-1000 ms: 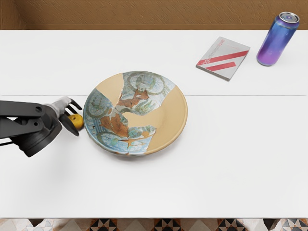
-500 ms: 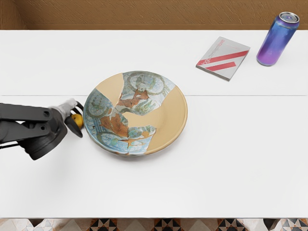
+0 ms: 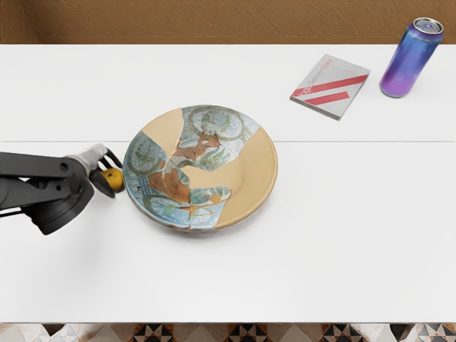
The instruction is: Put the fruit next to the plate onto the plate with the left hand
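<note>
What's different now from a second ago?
The left robot hand drew its fingers in around the fruit, which has not lifted from beside the plate. Plate, booklet and can stayed put.

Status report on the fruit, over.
Left hand curled on fruit. Fruit at left rim of plate, not yet on it. Nothing between them. Right hand out of view.
</note>
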### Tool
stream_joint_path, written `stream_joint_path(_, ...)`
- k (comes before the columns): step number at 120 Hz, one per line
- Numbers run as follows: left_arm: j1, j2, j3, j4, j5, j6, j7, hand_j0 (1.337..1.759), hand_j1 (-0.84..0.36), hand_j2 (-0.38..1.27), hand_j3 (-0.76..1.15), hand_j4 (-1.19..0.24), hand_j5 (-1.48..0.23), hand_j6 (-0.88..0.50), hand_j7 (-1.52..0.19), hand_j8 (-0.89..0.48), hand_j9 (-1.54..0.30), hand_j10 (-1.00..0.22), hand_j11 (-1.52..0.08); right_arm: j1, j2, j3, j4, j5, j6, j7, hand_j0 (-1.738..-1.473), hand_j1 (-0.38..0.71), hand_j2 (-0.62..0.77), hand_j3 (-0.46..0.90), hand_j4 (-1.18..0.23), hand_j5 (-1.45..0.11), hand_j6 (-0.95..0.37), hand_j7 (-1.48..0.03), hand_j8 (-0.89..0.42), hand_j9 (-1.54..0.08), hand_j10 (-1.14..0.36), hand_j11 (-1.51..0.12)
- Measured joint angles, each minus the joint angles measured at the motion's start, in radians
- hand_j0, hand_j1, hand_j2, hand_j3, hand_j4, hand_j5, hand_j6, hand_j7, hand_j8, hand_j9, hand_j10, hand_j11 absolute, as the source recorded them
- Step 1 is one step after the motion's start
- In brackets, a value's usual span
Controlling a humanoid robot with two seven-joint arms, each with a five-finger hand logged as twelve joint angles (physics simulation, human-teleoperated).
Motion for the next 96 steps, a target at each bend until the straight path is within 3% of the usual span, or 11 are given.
stream_joint_path(96, 0.005, -0.004, 0.0, 0.018, 0.0, -0.001, -0.001, 1.655, -0.29, 0.24, 0.0, -0.58, -0.79, -0.45, -0.8, -0.51, -0.8, -0.6, -0.8, 0.0, 0.0, 0.0, 0.0, 0.0, 0.0, 0.0, -1.658, -0.35, 0.0, 0.0, 0.0, 0.0, 0.0, 0.0, 0.0, 0.0, 0.0, 0.0)
